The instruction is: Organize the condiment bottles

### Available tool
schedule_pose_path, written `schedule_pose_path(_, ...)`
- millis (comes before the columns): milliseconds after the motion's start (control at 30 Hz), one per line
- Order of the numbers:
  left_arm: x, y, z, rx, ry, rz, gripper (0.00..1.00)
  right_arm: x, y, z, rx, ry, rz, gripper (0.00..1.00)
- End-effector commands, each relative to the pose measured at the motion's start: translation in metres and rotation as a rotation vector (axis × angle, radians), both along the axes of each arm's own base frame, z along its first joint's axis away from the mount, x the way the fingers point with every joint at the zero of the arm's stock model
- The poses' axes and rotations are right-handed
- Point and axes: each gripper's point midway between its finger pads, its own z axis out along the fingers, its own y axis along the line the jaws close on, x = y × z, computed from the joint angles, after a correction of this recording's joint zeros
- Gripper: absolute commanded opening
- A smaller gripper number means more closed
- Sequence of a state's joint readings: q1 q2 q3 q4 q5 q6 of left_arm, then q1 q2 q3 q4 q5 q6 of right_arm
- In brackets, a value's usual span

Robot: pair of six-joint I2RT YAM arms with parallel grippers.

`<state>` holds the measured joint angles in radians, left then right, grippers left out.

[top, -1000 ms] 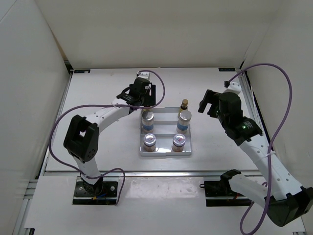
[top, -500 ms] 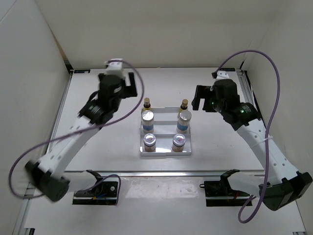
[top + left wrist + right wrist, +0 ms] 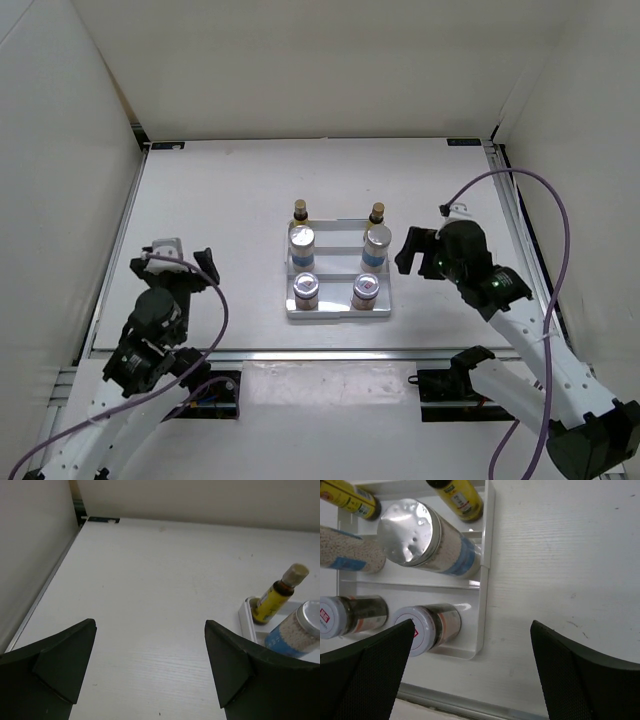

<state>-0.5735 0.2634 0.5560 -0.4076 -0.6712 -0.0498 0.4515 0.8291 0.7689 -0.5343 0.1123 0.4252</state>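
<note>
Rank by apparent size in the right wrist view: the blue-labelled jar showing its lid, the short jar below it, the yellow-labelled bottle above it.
Largest first:
blue-labelled jar
short jar
yellow-labelled bottle, unsurely: the frame crops it.

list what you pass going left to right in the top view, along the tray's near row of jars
left gripper → left pinkish-labelled jar → right pinkish-labelled jar → right gripper

Bright, even light; soft shadows.
</note>
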Motion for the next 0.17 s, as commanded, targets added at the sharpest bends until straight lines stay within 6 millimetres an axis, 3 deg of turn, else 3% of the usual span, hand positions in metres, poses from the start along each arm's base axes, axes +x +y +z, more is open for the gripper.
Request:
schedule_pose_path(0, -0.001, -0.001, 0.020, -0.027, -0.114, -0.021, 1.00, 0.013, -0.013, 0.034, 0.028, -0.117, -0.108, 1.00)
schedule_pose_path(133, 0.005, -0.005, 0.015, -0.005, -0.079, -0.022, 1.00, 0.008, -0.023, 0.044, -0.004, -0.117, -0.131, 1.00)
